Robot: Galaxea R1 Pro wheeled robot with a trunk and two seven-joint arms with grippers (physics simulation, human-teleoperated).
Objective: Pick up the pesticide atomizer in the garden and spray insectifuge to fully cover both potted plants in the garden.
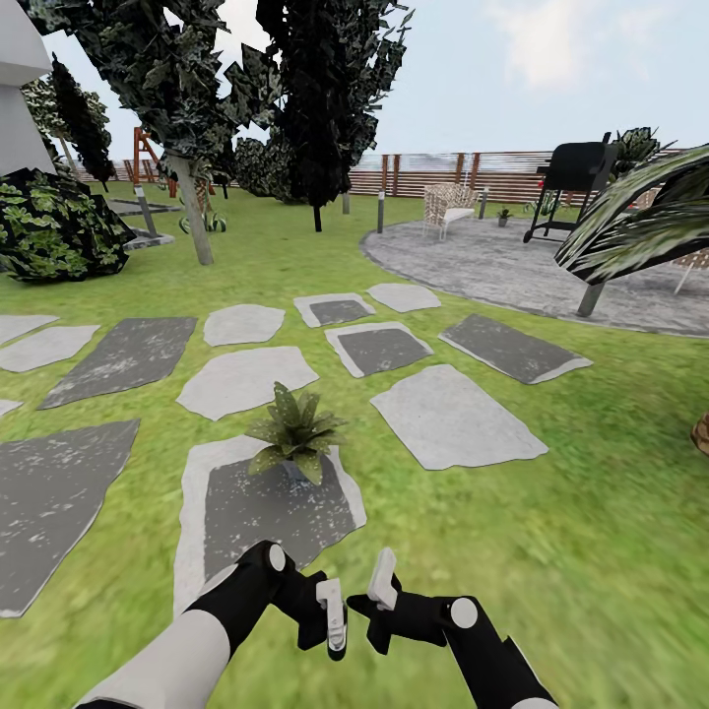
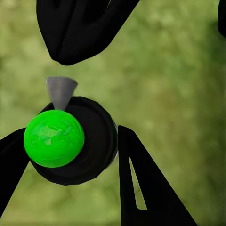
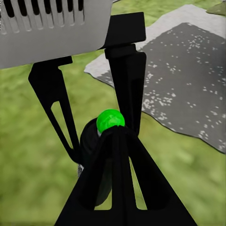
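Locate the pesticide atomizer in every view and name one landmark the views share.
Left wrist: pesticide atomizer left of centre, bright green cap facing the camera.
Right wrist: low centre, between black fingers.
Head: bottom centre at the left gripper, too dark to make out.
Landmark: green lawn.

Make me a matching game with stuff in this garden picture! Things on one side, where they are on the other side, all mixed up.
Things:
1. potted plant
2. pesticide atomizer
3. black grill
4. wicker chair

Places:
A. at the back of the round grey patio, left of the grill
B. on a grey stepping stone just ahead of the robot
C. between the fingers of the left tool
D. on the patio's far right side, near the fence

Pairs: 1-B, 2-C, 3-D, 4-A
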